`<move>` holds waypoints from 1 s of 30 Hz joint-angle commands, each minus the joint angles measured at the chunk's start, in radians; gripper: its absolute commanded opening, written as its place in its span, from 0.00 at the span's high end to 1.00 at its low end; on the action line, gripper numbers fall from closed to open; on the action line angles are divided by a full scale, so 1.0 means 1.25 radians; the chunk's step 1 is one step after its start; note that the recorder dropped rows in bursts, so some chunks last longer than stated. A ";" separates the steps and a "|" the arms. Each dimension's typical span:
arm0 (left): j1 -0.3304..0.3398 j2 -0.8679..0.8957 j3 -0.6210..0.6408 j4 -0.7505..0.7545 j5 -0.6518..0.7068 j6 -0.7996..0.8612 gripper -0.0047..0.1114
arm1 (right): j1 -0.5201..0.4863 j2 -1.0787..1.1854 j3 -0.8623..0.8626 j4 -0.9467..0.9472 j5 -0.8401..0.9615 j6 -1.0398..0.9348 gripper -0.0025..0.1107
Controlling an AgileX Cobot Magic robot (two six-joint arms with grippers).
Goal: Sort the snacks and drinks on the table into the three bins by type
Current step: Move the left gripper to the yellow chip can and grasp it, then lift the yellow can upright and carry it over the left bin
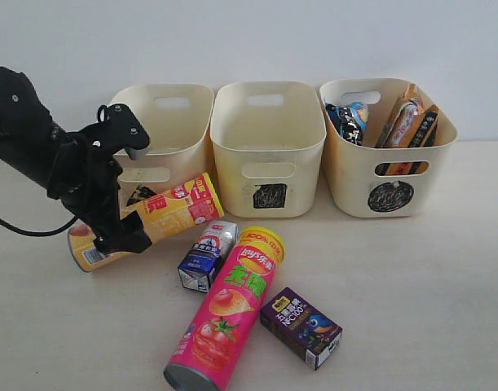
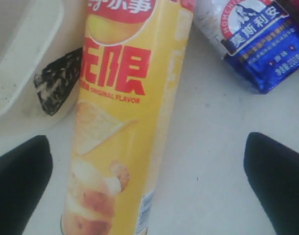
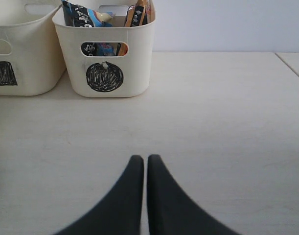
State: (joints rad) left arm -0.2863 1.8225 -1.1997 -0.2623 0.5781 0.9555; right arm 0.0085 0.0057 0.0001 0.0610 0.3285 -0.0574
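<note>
The yellow chip can with a red band (image 1: 163, 216) lies on the table (image 1: 412, 269) in front of the left bin (image 1: 163, 122). My left gripper (image 1: 118, 235) is open above the can's lower end. In the left wrist view the yellow can (image 2: 122, 122) runs between the spread fingers (image 2: 19, 188) with a gap on each side. The pink Lay's can (image 1: 228, 314), the blue and white carton (image 1: 206, 257) and the purple carton (image 1: 301, 326) lie nearby. The blue-black bag (image 1: 346, 122) and orange bag (image 1: 405, 122) stand in the circle bin (image 1: 387, 175). My right gripper (image 3: 145, 159) is shut and empty.
The middle bin (image 1: 269, 138) carries a square mark and shows nothing inside. The left bin's mark (image 2: 58, 81) is partly hidden by the can. The right wrist view shows bare table (image 3: 213, 122) beside the circle bin (image 3: 104, 54). The blue and white carton (image 2: 257, 44) lies close to the yellow can.
</note>
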 commanded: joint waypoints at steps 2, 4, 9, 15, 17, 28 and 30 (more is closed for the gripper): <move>-0.002 0.041 -0.018 -0.007 -0.039 -0.003 0.12 | 0.002 -0.005 0.000 -0.003 -0.005 0.000 0.98; -0.002 0.055 -0.018 -0.004 -0.056 0.002 0.12 | 0.002 -0.005 0.000 -0.003 -0.005 0.000 0.98; -0.002 0.089 -0.018 0.000 -0.091 0.004 0.12 | 0.002 -0.005 0.000 -0.003 -0.005 0.000 0.98; -0.002 0.133 -0.018 0.000 -0.142 0.008 0.20 | 0.002 -0.005 0.000 -0.003 -0.005 0.000 0.98; -0.002 0.138 -0.018 0.000 -0.155 0.008 0.29 | 0.002 -0.005 0.000 -0.003 -0.005 0.000 0.98; -0.003 0.054 -0.016 0.010 -0.055 0.017 0.93 | 0.002 -0.005 0.000 -0.003 -0.002 0.000 0.98; -0.003 0.030 -0.016 0.010 -0.008 0.017 0.93 | 0.002 -0.005 0.000 -0.003 -0.002 0.000 0.98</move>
State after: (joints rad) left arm -0.2863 1.9078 -1.2152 -0.2507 0.4957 0.9720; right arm 0.0085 0.0057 0.0001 0.0610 0.3305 -0.0574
